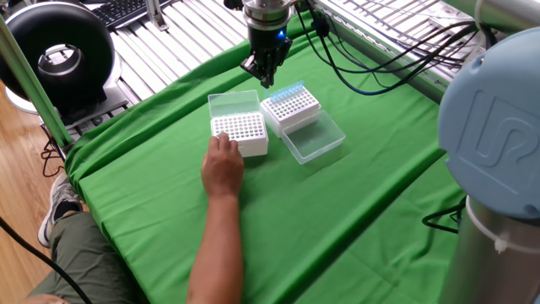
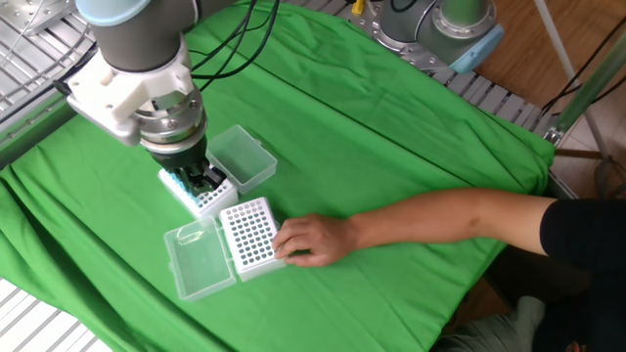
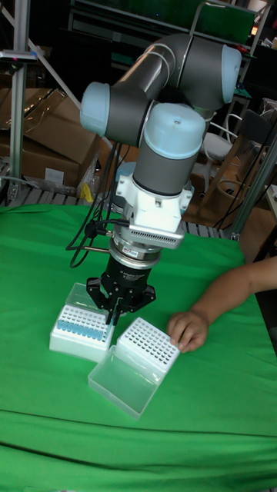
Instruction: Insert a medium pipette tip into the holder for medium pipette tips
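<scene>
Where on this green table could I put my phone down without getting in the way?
Bare green cloth lies near the robot's base. It is crowded mid-table: two white tip racks, their clear lids, the person's hand and the gripper.

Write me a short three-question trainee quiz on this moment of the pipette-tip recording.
1. True or false: the person's hand touches the white rack without blue tips.
2. The gripper hangs over which rack? A) rack with blue tips B) white rack C) neither
3. What covers the table?

Key: 1 true; 2 A; 3 a green cloth.
</scene>
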Robot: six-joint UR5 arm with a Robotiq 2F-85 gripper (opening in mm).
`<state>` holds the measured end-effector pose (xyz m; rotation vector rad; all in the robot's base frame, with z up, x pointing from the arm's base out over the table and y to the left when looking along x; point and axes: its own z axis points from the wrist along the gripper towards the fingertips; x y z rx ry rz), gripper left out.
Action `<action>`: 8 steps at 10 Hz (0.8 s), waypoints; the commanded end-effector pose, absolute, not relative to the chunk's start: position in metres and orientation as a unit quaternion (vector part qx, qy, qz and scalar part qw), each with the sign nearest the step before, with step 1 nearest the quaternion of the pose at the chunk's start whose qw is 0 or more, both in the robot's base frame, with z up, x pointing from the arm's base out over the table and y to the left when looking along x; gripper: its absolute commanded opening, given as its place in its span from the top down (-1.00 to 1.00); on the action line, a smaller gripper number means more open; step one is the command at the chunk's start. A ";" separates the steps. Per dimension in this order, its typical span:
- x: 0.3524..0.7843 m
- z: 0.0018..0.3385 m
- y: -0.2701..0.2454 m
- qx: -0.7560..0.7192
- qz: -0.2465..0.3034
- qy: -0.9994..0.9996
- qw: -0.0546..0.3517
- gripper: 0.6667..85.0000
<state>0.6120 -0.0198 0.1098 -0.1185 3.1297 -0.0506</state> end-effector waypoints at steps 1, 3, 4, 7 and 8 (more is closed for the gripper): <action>0.609 0.111 -0.018 -0.036 -0.010 0.999 0.005 0.99; 0.609 0.109 -0.019 -0.037 -0.007 0.999 0.008 0.99; 0.611 0.107 -0.020 -0.038 -0.005 0.999 0.012 0.99; 0.612 0.100 -0.024 -0.044 -0.004 0.999 0.018 0.99; 0.612 0.098 -0.025 -0.047 -0.005 0.999 0.018 0.99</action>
